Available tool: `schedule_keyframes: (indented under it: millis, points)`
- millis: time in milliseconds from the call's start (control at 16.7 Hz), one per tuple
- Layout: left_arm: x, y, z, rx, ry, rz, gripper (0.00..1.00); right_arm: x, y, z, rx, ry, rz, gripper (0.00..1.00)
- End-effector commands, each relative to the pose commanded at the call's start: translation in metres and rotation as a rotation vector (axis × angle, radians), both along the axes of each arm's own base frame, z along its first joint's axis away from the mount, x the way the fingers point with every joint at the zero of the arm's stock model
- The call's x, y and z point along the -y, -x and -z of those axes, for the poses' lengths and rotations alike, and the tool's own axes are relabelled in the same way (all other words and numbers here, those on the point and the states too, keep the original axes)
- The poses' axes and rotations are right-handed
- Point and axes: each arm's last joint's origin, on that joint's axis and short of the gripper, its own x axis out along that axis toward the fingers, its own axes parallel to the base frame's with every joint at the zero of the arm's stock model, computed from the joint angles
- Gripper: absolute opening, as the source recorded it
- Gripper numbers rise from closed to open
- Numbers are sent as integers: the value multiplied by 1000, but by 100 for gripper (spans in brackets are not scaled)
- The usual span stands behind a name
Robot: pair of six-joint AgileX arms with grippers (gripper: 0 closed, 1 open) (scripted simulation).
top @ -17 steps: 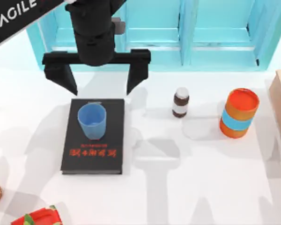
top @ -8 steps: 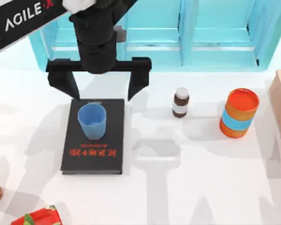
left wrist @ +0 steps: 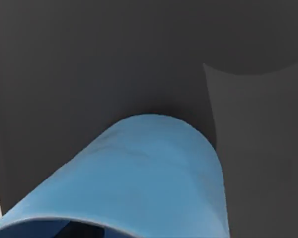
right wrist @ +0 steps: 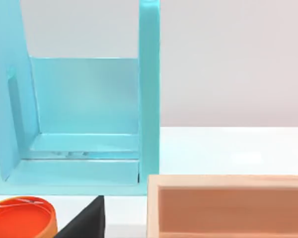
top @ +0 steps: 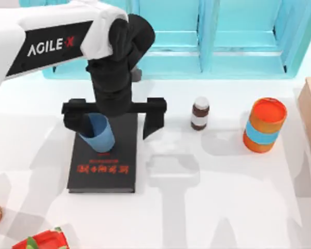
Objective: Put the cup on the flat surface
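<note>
Straddling the cup (top: 99,136) atop the black book (top: 104,166), left gripper (top: 114,120) stood with jaws wide, not yet closed. Best centred first, then squeezed gently before lifting towards white tabletop (top: 223,202) beside the book.

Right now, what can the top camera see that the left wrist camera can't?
The top view alone shows the left tool open astride the cup, plus the small brown bottle, the orange cylinder and the white tabletop. The left wrist view alone shows the cup's rim and side close up. Both show the blue cup on the black book.
</note>
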Motion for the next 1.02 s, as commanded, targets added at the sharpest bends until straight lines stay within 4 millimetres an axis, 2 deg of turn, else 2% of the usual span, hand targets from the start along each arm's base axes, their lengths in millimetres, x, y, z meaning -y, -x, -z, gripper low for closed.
schedule_keyframes:
  millis: [240, 1020]
  points:
    - [0, 0, 0, 0, 0, 0, 100, 0, 0, 0, 0, 0, 0, 100]
    - [0, 0, 0, 0, 0, 0, 2, 0, 0, 0, 0, 0, 0, 100]
